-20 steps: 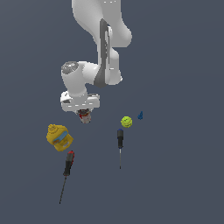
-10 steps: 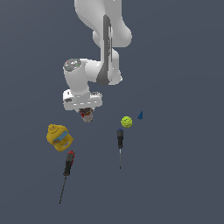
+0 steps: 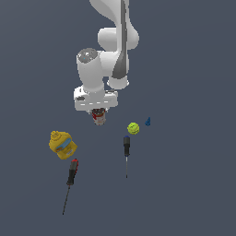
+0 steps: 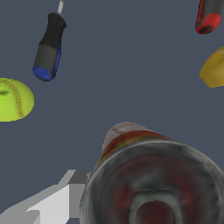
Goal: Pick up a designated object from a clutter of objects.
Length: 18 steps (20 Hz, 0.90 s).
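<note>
The tin can point(image 3: 98, 117), red-and-white with a dark metal top, hangs between the fingers of my gripper point(image 3: 98, 113), lifted off the floor. The gripper is shut on it. In the wrist view the can point(image 4: 153, 175) fills the near field, its dark top toward the camera, and one grey finger point(image 4: 57, 201) presses its side. The other finger is hidden behind the can. The rest of the clutter lies below and apart from the can.
A yellow bottle with a blue label point(image 3: 62, 144) lies at the exterior view's left, a red-handled screwdriver point(image 3: 72, 174) below it. A yellow-green ball point(image 3: 133, 128), a tiny blue piece point(image 3: 148, 121) and a blue-handled screwdriver point(image 3: 126, 148) lie at the right.
The gripper has risen with the can in it and shifted a little toward the exterior view's right. The other objects have not moved.
</note>
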Tool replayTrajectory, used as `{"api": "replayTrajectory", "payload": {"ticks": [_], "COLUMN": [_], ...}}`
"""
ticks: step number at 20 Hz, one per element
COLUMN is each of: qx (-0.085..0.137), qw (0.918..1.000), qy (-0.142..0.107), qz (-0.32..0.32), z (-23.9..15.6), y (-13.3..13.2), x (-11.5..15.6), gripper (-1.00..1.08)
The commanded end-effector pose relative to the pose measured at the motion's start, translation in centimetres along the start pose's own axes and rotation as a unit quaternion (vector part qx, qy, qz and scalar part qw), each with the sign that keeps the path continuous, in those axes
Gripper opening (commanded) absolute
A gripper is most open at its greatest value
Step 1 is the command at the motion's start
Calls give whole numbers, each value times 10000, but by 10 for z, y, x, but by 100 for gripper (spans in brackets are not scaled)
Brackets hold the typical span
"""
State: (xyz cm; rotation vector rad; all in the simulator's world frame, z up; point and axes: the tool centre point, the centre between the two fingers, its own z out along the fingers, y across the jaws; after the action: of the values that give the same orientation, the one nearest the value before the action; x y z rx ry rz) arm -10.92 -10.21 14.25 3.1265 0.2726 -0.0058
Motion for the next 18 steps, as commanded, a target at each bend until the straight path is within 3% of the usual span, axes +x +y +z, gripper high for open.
{"api": "replayTrajectory", "payload": {"ticks": [1,18], "qx": [-16,-18], "qw": [10000,10000], "qy": [14,12], "qz": [0,-9], "z": [-19,-164], "y": [-17,-162], "x": [6,55], "gripper": [-100,-100]}}
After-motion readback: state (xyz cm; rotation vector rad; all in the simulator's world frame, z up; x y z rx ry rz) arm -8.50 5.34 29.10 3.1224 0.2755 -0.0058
